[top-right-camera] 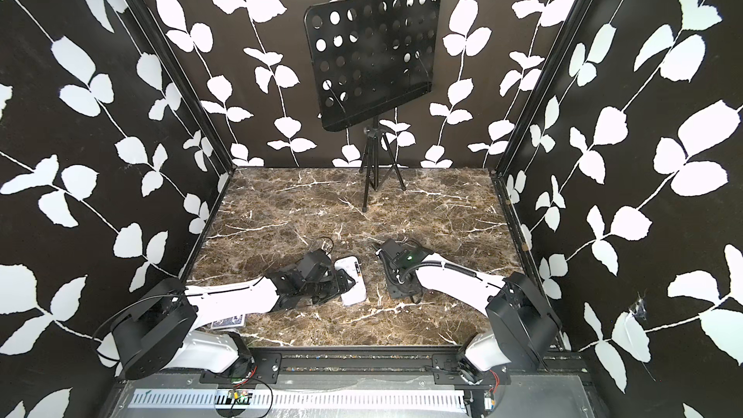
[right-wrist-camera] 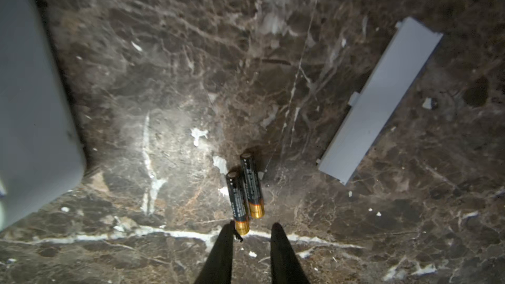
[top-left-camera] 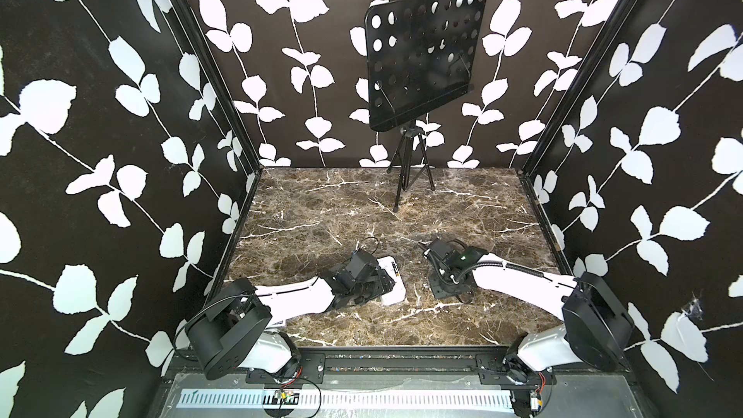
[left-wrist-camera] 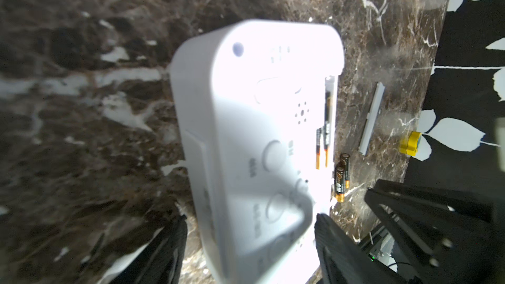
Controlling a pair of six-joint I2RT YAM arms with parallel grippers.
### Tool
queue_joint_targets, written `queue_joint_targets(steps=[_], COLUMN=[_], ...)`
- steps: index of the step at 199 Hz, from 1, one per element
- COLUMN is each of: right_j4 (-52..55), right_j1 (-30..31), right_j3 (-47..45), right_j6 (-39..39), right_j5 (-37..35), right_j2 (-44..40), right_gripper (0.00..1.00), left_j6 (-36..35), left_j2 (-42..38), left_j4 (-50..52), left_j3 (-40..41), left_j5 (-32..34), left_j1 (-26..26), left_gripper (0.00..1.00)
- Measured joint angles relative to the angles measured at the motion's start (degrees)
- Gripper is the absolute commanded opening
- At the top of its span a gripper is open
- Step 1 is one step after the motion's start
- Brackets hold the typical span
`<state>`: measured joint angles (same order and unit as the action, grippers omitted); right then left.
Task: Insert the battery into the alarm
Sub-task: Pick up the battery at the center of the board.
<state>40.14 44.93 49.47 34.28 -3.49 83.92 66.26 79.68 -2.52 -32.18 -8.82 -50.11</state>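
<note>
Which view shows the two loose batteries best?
Right wrist view: both loose batteries lie sharp, side by side. Left wrist view shows them small beside the alarm; neither top view shows them.

alarm (top-left-camera: pixel 396 292): on the table (top-left-camera: pixel 321 203), near the front, left of centre (back face up).
loose batteries (right-wrist-camera: pixel 251 184): two, side by side, touching, on the table right of the alarm.
cover (right-wrist-camera: pixel 379 99): flat on the table, right of the loose batteries, apart from them.
inserted batteries (left-wrist-camera: pixel 327 121): in the alarm's open slot.
music stand (top-left-camera: pixel 422 62): at the back.
card box (top-right-camera: pixel 229 321): front left corner.
</note>
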Motion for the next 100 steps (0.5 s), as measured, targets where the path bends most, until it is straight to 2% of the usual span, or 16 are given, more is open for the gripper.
queue_joint_targets(steps=[100], right_j4=[-2.4], right_j1=[-1.2], right_j3=[0.0], right_j6=[-1.9], right_j5=[-0.6], right_j2=[3.9], right_gripper=[0.19], left_j6=[0.2], left_j2=[0.2], left_j4=[-0.1], left_j3=[-0.5], left_j5=[0.7], left_j1=[0.0], left_gripper=[0.74])
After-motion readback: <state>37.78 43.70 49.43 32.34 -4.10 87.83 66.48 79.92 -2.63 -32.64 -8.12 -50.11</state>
